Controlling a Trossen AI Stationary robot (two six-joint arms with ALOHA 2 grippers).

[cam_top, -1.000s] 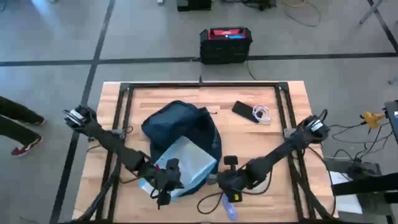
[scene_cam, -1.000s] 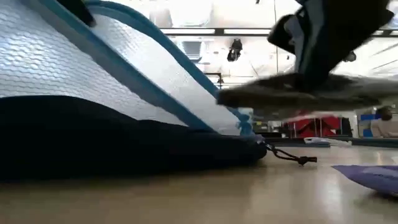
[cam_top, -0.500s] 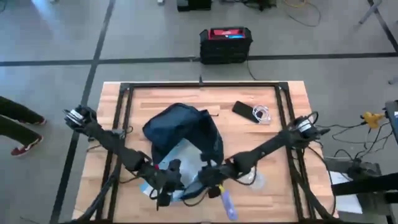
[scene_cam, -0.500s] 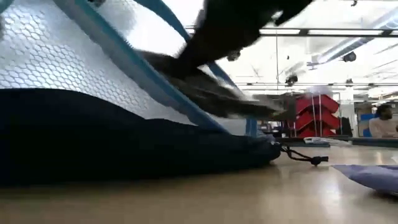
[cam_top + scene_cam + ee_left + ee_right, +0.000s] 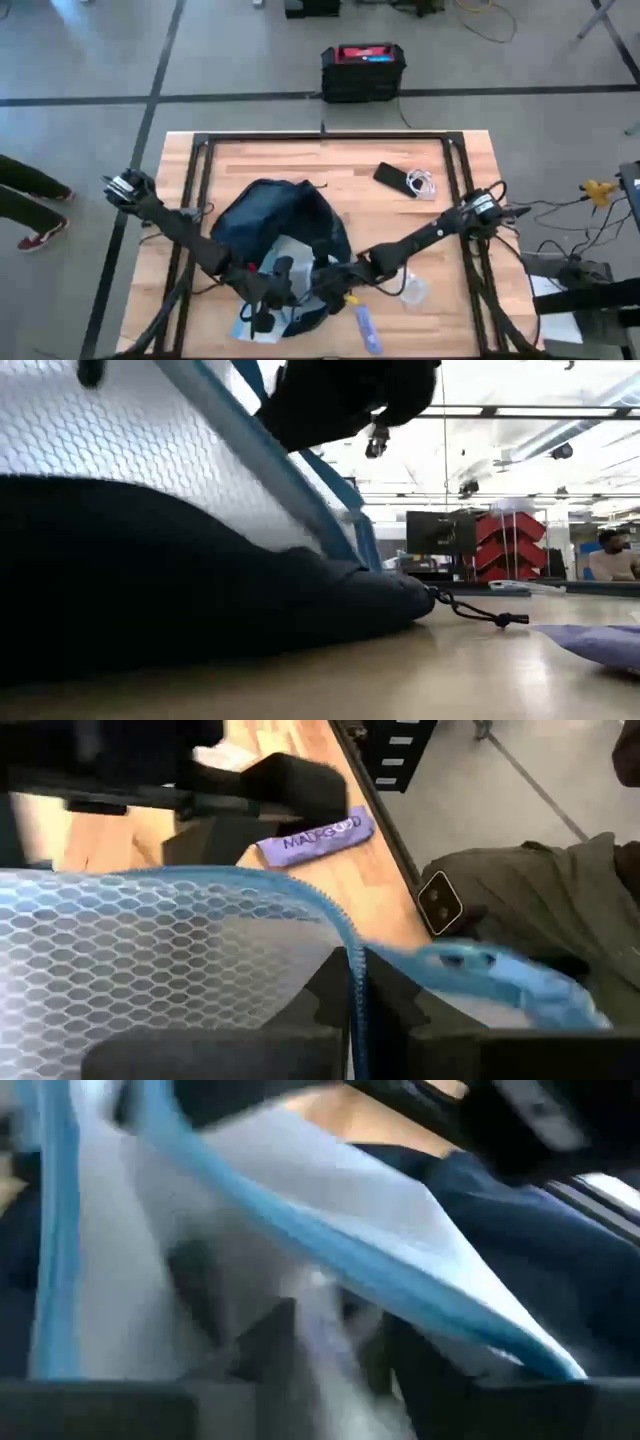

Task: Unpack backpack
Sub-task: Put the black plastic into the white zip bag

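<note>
The dark navy backpack (image 5: 272, 222) lies on its side on the wooden table, also low in the low view (image 5: 150, 590). A pale mesh pouch (image 5: 150, 960) with a blue zipper edge sticks out of the backpack's near opening. My left gripper (image 5: 262, 303) is shut on this pouch. My right gripper (image 5: 322, 285) is just right of it at the backpack's opening. Its fingers (image 5: 265, 1342) stand apart around pale pouch material, blurred. A purple packet (image 5: 366, 328) lies flat on the table near the front edge. My left gripper pinches the pouch's blue zipper edge (image 5: 355, 1005) between its two fingers, which lie across the edge. The pouch slants up from the backpack (image 5: 100, 430). My right gripper: I cannot tell whether its open fingers touch the pouch.
A black phone (image 5: 391, 178) and a coiled white cable (image 5: 420, 184) lie at the far right of the table. Something clear (image 5: 412, 291) sits beside the right arm. A drawstring (image 5: 480, 615) trails from the backpack. A black box with a red top (image 5: 362, 70) stands on the floor beyond.
My right gripper has swung from above the purple packet near the front edge toward the table's left, to the backpack's opening beside the left gripper. The purple packet has stayed on the table. The backpack has shifted a little toward the left.
</note>
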